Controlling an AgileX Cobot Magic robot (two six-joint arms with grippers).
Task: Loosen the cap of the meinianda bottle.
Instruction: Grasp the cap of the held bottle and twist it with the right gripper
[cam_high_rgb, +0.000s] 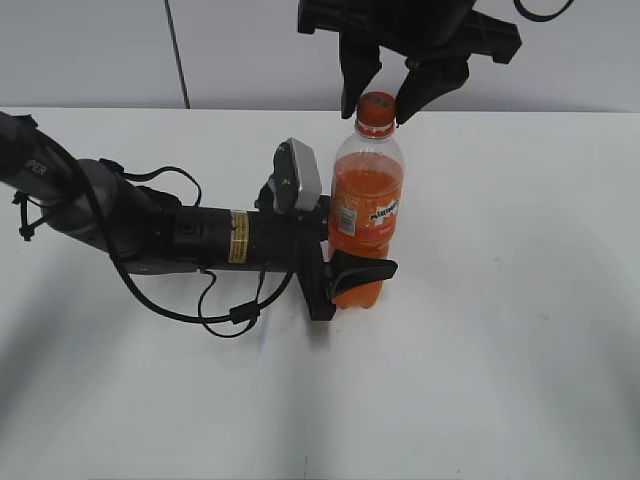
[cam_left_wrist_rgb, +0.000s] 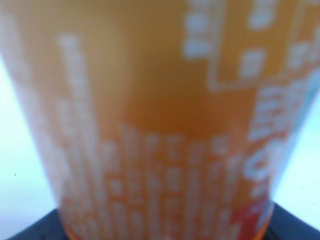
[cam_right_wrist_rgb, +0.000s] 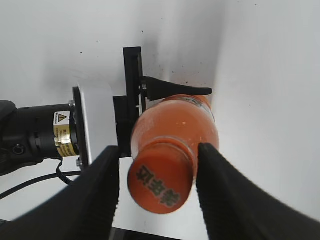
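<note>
The cap (cam_high_rgb: 377, 108) sits on the bottle (cam_high_rgb: 366, 215), standing mid-frame. The right gripper (cam_high_rgb: 381, 85) straddles the cap, fingers not touching. Close squarely, then twist. The left gripper (cam_high_rgb: 345, 268) clamps the bottle low.

Meinianda bottle (cam_high_rgb: 366, 215): clear glossy plastic, smooth; printed label slightly shiny. Cap (cam_right_wrist_rgb: 160, 185): smooth orange plastic, dark print on top. Worktop (cam_high_rgb: 500, 350): matt white, smooth. Left end effector (cam_high_rgb: 345, 272) and right end effector (cam_right_wrist_rgb: 157, 192): matt black plastic.

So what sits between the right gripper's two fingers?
The bottle's orange cap, with a slim gap on each side between the right gripper's fingers; clearest in the right wrist view.
</note>
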